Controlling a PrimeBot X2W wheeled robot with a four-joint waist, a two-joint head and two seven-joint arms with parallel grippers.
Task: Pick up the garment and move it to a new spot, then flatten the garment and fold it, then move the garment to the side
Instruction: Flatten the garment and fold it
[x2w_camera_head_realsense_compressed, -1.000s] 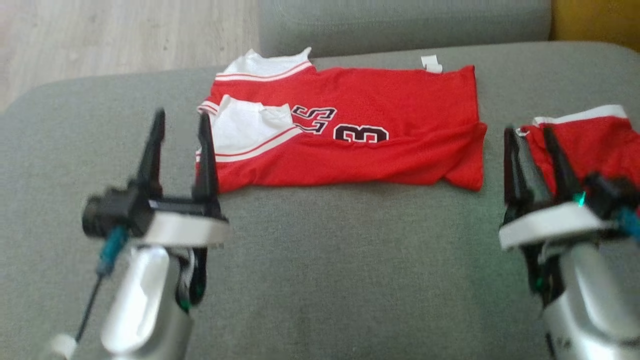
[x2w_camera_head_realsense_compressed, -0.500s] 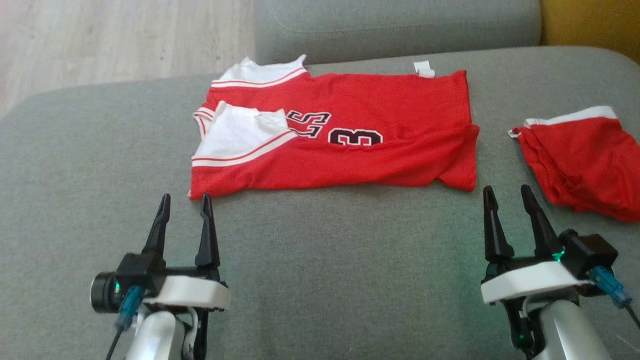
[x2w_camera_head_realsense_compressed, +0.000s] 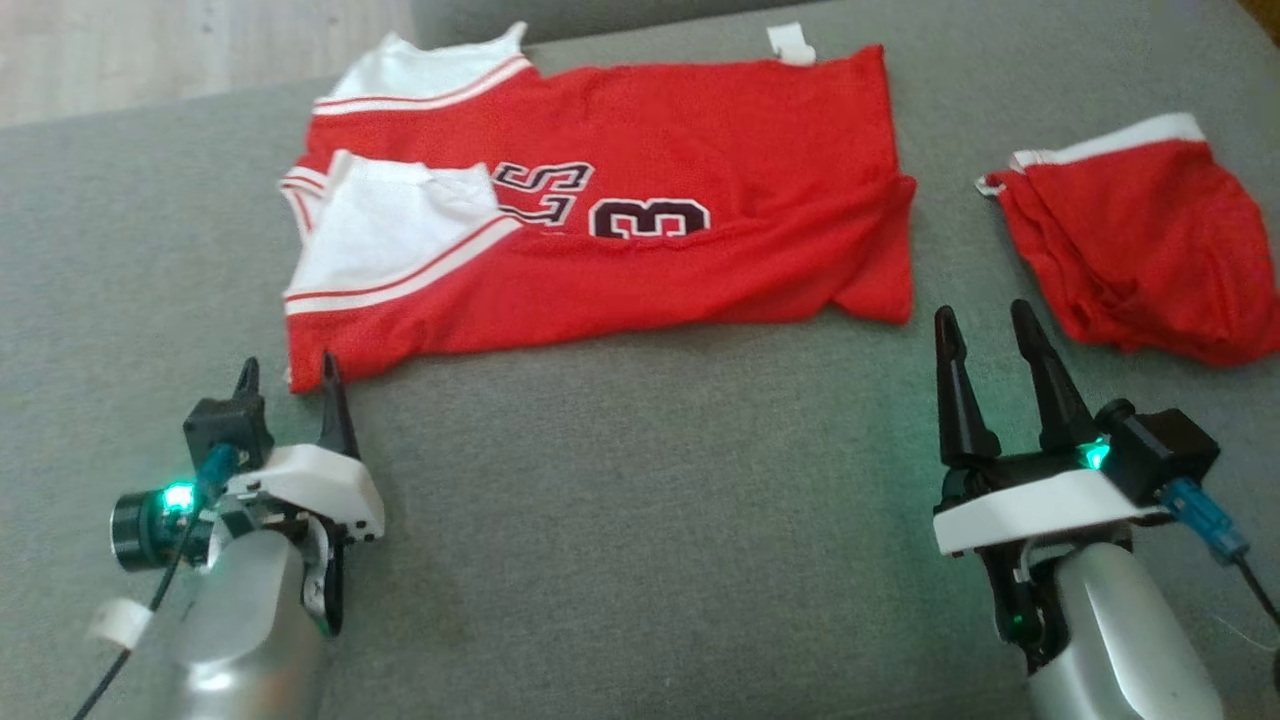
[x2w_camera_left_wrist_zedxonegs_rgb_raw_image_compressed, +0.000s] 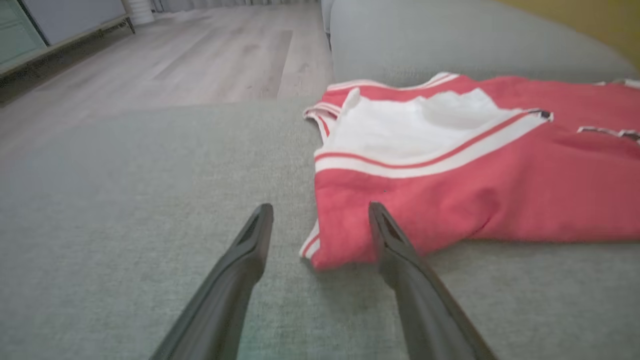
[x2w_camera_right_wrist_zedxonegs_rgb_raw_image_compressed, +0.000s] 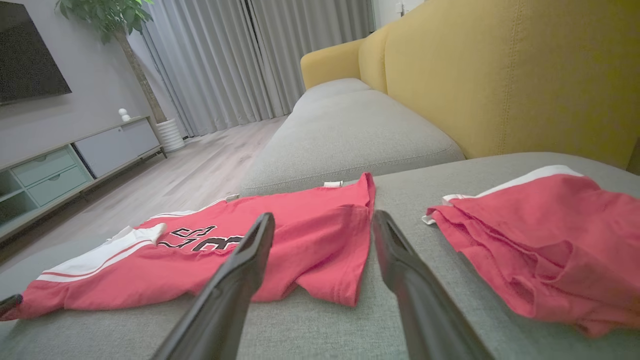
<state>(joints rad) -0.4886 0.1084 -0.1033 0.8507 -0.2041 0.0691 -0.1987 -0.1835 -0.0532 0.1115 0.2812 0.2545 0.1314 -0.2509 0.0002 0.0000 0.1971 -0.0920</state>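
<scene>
Open grey cushion (x2w_camera_head_realsense_compressed: 640, 500) between jersey (x2w_camera_head_realsense_compressed: 640, 270) and crumpled shorts (x2w_camera_head_realsense_compressed: 1140, 240); yellow backrest (x2w_camera_right_wrist_zedxonegs_rgb_raw_image_compressed: 500, 75) beyond.

grey sofa (x2w_camera_head_realsense_compressed: 640, 560), yellow backrest (x2w_camera_right_wrist_zedxonegs_rgb_raw_image_compressed: 500, 80) (behind), wooden floor (x2w_camera_left_wrist_zedxonegs_rgb_raw_image_compressed: 200, 60)

Jersey (x2w_camera_head_realsense_compressed: 640, 250) and shorts (x2w_camera_head_realsense_compressed: 1140, 250) on the sofa seat (x2w_camera_head_realsense_compressed: 650, 520).
Jersey lies left, shorts apart to its right; left gripper (x2w_camera_head_realsense_compressed: 288, 362) at the jersey's near-left corner, right gripper (x2w_camera_head_realsense_compressed: 983, 312) before the gap between them.
</scene>
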